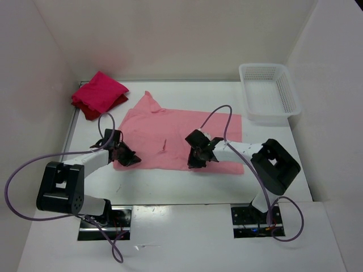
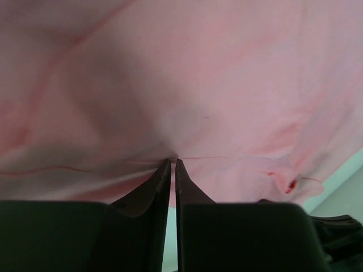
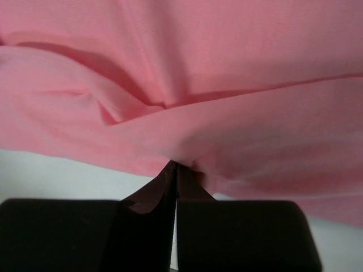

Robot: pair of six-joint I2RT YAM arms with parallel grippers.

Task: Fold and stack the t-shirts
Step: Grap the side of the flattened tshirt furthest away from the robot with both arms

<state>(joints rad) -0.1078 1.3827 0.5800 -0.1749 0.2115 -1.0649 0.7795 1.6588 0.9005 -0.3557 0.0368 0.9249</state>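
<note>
A light salmon pink t-shirt lies spread on the white table, one sleeve pointing to the back left. My left gripper is at its near left corner, shut on the shirt's hem. My right gripper is at the near edge right of centre, shut on a bunched fold of the same pink cloth. Folded at the back left, a bright crimson t-shirt rests on a dark red t-shirt.
A white perforated plastic basket stands at the back right. White walls close in the table at the back and on both sides. The arm bases sit at the near edge, with purple cables looping beside them.
</note>
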